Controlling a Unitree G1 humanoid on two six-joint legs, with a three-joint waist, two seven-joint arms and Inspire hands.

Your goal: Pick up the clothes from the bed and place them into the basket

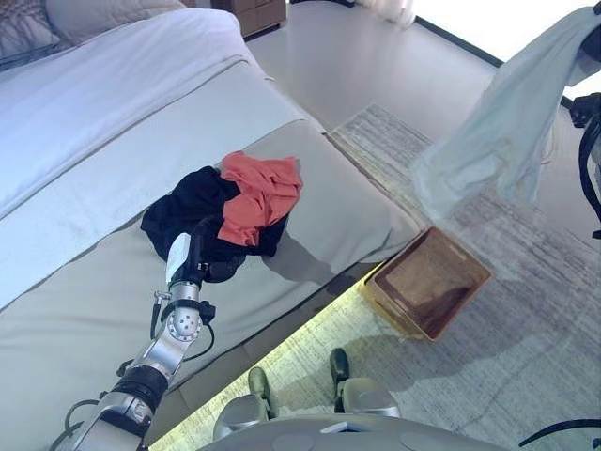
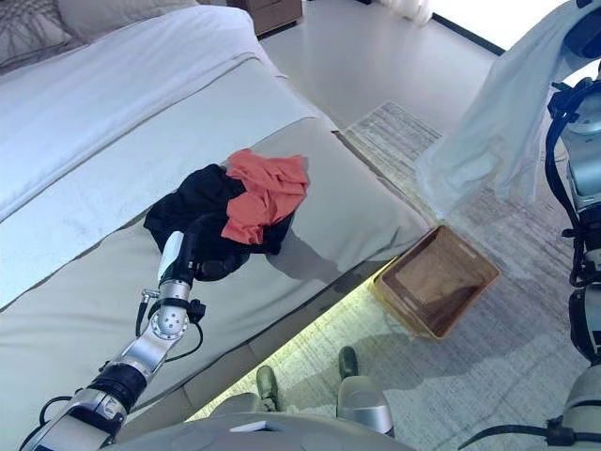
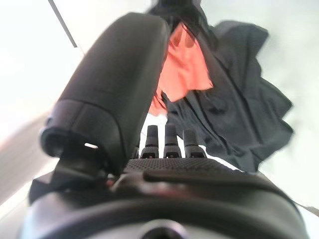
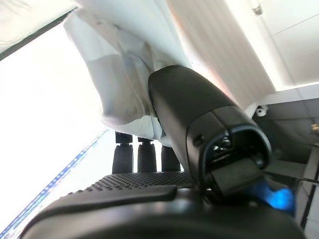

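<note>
An orange garment [image 1: 263, 193] lies on a black garment [image 1: 188, 211] in a heap on the grey bed cover near the bed's edge. My left hand [image 1: 205, 256] hovers over the near edge of the black garment, fingers straight and thumb out; the wrist view shows the black cloth [image 3: 239, 114] and the orange cloth [image 3: 182, 69] just past the fingertips. My right hand [image 4: 149, 184] is raised high at the upper right, shut on a pale white garment [image 1: 498, 132] that hangs down beyond the brown basket [image 1: 390, 305] on the rug.
The bed [image 1: 113, 141] has a white sheet and pillows [image 1: 94, 14] at the far end. The basket stands on a grey patterned rug [image 1: 526, 310] just off the bed's corner. A wooden dresser [image 1: 258, 11] stands at the back.
</note>
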